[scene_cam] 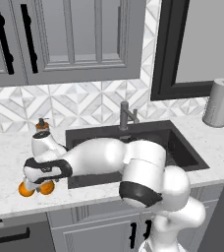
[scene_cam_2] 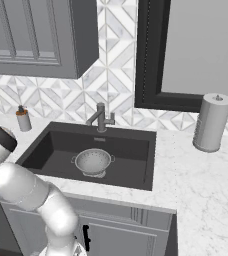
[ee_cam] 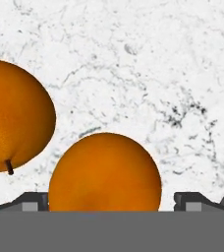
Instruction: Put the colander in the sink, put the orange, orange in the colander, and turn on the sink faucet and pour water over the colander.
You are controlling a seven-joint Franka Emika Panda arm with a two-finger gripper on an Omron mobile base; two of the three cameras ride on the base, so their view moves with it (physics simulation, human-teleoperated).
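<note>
We have the gripper (ee_cam: 111,206) spread wide, holding nothing, straddling the nearer orange (ee_cam: 105,172) on the desk (ee_cam: 148,64). Second orange (ee_cam: 11,115) lies just beside it, on the hand view's left, apart. Colander (scene_cam_2: 93,162) sits in the sink (scene_cam_2: 131,145), off to the arm's right. We judge open desk all round; sink rim is the edge to clear.

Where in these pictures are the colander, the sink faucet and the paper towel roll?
colander (scene_cam_2: 93,161), right base view, inner bowl.
sink faucet (scene_cam_2: 101,118), right base view, upright post.
paper towel roll (scene_cam_2: 211,123), right base view, side.
</note>
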